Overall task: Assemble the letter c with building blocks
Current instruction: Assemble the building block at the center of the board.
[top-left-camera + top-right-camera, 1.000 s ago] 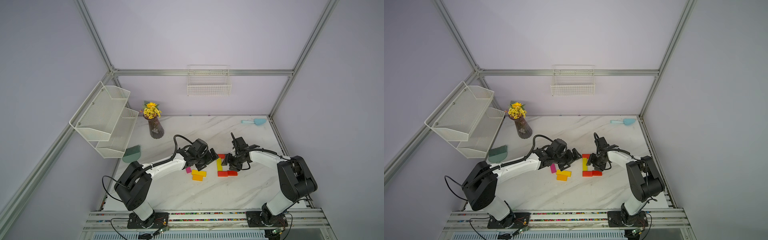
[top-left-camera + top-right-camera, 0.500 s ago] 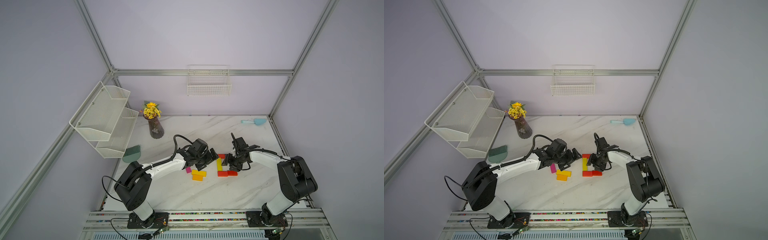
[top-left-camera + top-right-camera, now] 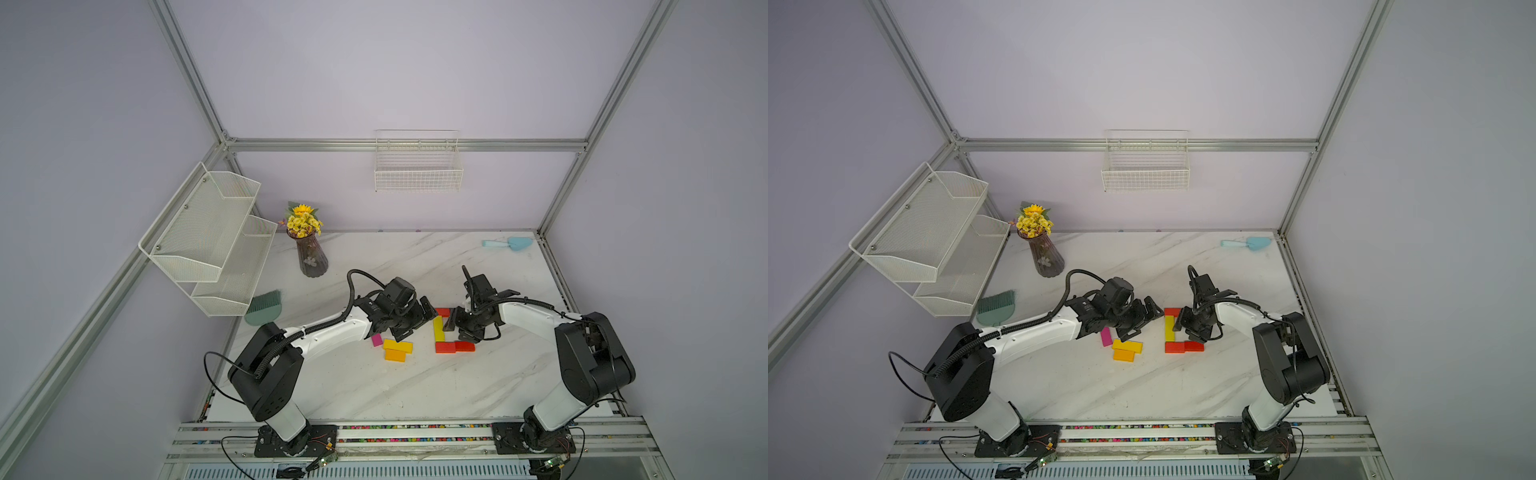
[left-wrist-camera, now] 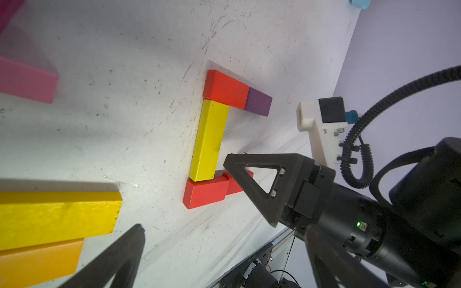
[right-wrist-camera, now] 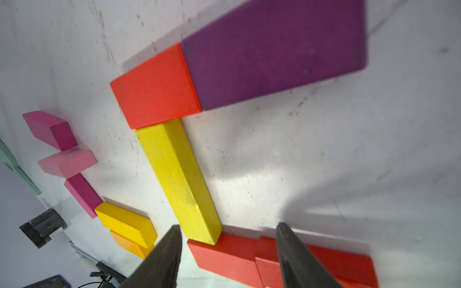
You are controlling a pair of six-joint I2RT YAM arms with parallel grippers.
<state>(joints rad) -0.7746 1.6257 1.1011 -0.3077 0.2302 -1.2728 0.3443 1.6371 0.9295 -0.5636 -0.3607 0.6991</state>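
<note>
Marble tabletop carries the blocks centrally, forming a C. They appear light, rigid, smooth: grip across the long sides. Left gripper stands wide; right gripper half-spread, empty.

Soft, even light in both top views; wrist views sharp mid-frame, near purple block blurred, soft shadows.

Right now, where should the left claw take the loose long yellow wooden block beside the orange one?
From above, left claw across the narrow width of the loose long yellow wooden block, at the end jutting past the short orange wooden block. There both long faces look bare; elsewhere the orange one lies against it.
</note>
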